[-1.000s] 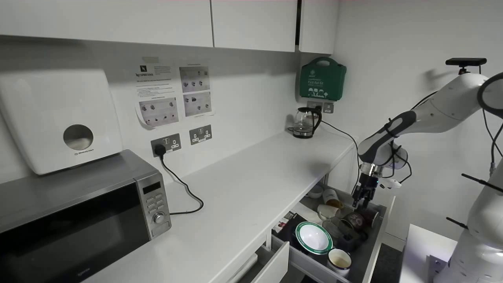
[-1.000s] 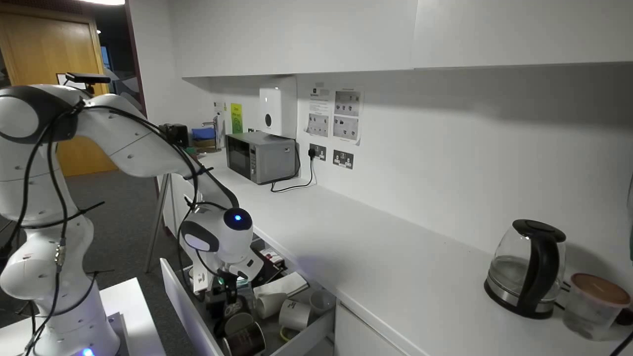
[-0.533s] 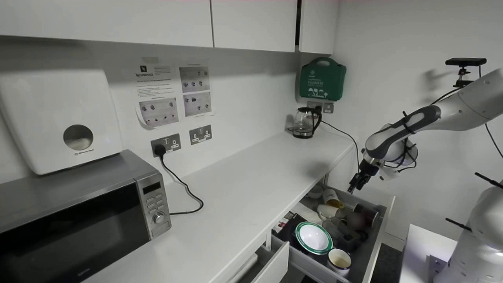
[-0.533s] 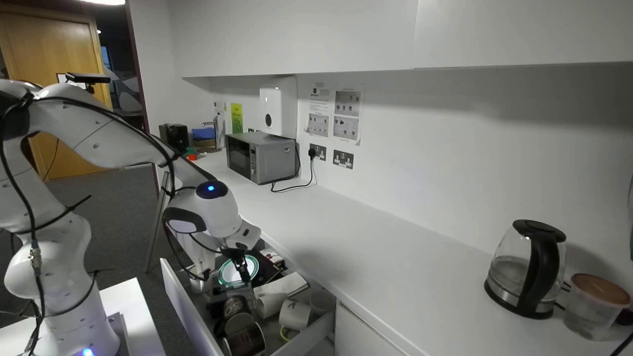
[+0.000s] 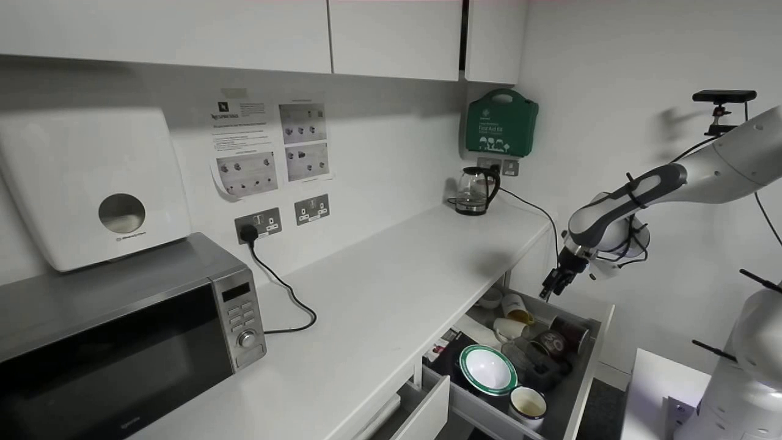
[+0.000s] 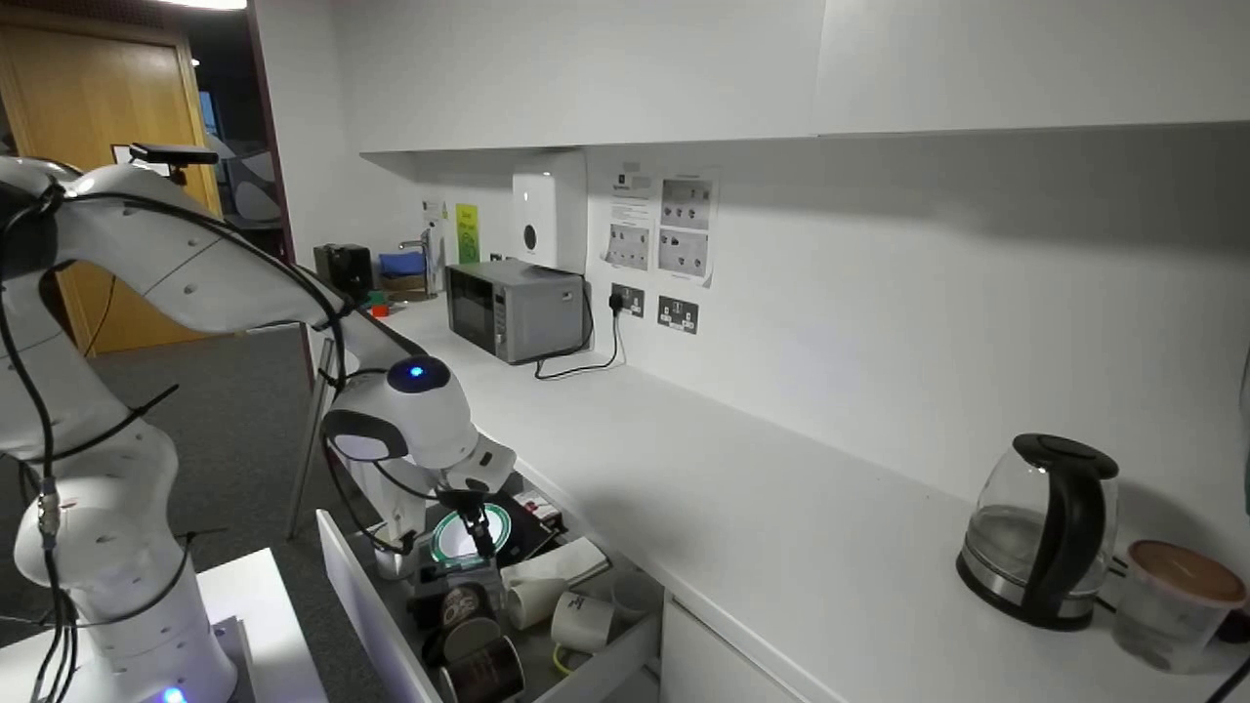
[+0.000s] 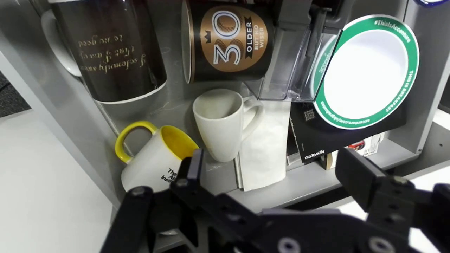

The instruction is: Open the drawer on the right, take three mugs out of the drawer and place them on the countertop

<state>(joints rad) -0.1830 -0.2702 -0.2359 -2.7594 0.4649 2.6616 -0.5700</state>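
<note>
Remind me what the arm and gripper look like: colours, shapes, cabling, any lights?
The arm is white with rounded segments and dark grey panels. Black cables run along its outside, strapped on with black ties whose tails stick out. Blue lights glow on its wrist and base. The gripper is black, with blocky fingers and exposed silvery screws.

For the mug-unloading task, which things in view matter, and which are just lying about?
Job: drawer, countertop, gripper; probably plain white mug and yellow-handled mug, though which three mugs isn't settled.
Just around: green-rimmed dish, microwave, kettle, lidded container, first aid kit.
</note>
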